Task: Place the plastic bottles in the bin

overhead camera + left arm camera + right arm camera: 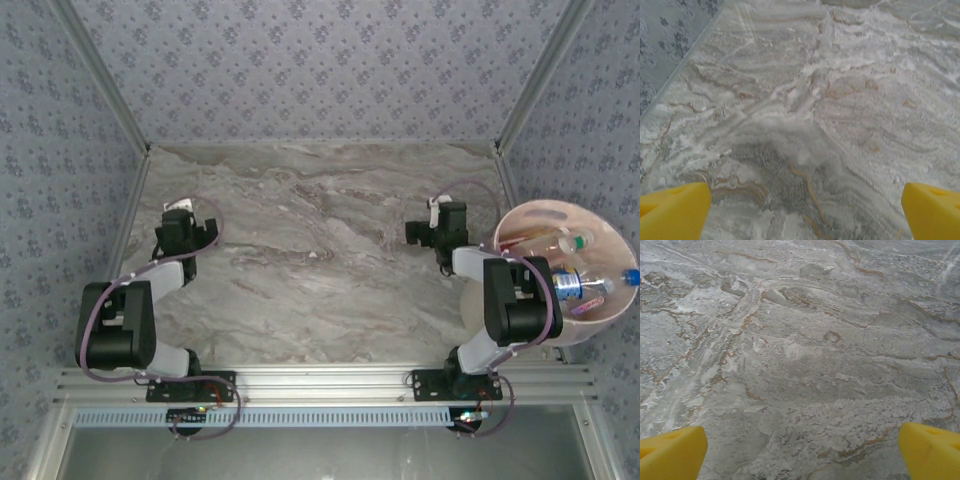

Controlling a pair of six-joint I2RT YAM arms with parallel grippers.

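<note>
The bin [520,215], a round pale pink-beige bucket, stands off the table's right edge in the top view. Plastic bottles lie inside it, among them a clear one with a blue label [572,285] and a blue cap. My left gripper [185,232] hangs over the left part of the marble table, open, nothing between its yellow fingertips [672,210]. My right gripper [432,232] hovers over the table's right part, just left of the bin. It is open too, with bare marble between its yellow fingertips [670,452].
The marble table [320,250] is walled by patterned panels at the back and sides. A clear side panel edge [685,67] runs along the left in the left wrist view. The aluminium rail [320,385] with both arm bases lies at the near edge.
</note>
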